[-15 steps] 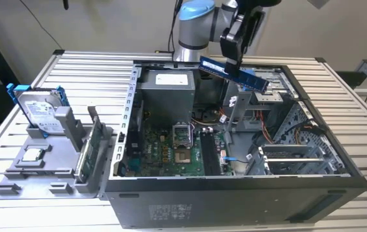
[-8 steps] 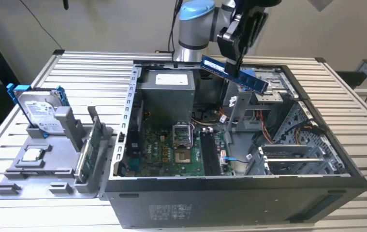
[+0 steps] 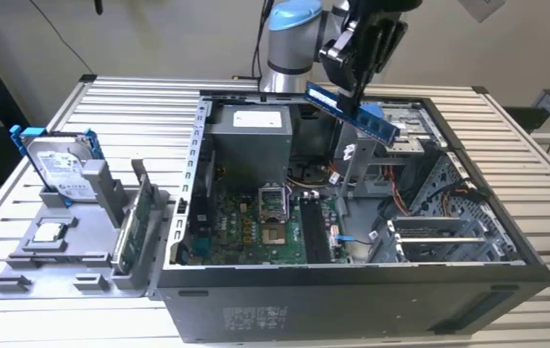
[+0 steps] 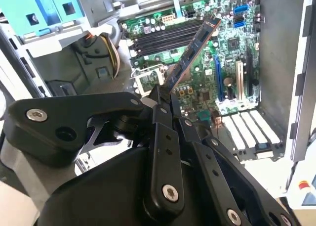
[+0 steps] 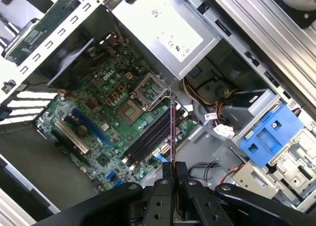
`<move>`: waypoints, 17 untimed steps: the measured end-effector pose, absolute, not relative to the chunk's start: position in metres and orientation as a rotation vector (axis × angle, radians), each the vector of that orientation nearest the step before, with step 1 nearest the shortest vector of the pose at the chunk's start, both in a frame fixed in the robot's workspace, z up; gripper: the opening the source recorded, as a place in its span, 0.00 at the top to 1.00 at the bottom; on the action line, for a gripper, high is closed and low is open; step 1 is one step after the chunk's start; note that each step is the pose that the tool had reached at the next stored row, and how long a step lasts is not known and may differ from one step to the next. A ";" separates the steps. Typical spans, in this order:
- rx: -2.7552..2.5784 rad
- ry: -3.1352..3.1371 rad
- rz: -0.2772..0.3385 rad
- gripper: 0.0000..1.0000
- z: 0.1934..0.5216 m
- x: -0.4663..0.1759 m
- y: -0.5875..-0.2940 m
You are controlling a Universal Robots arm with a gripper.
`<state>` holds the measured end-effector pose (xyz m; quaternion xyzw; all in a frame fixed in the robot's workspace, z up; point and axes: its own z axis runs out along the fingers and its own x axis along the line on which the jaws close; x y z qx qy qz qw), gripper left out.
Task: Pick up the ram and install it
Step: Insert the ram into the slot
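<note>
The ram [image 3: 352, 109] is a slim dark stick hanging tilted in the air above the open computer case [image 3: 352, 290], over its far part. My gripper [image 3: 350, 93] is shut near its middle. In the second wrist view the ram [image 4: 193, 50] reaches out from the gripper [image 4: 165, 95] over the green motherboard [image 4: 232, 53]. The long black memory slots [image 4: 163, 38] lie below it. In the first wrist view the ram [image 5: 172, 132] shows edge-on from the gripper [image 5: 174, 169], lined up near the slots [image 5: 148, 137].
A grey fixture [image 3: 23, 279] on the exterior view's left holds a hard drive [image 3: 62, 170] in a blue bracket, a silver processor chip [image 3: 48, 232] and an upright green card [image 3: 135, 225]. Inside the case are a power supply [image 3: 251, 138], cables and a blue drive bay [image 5: 269, 137].
</note>
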<state>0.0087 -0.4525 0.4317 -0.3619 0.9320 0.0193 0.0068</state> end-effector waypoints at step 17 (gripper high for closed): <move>-0.878 2.998 0.058 0.86 0.429 0.009 -0.457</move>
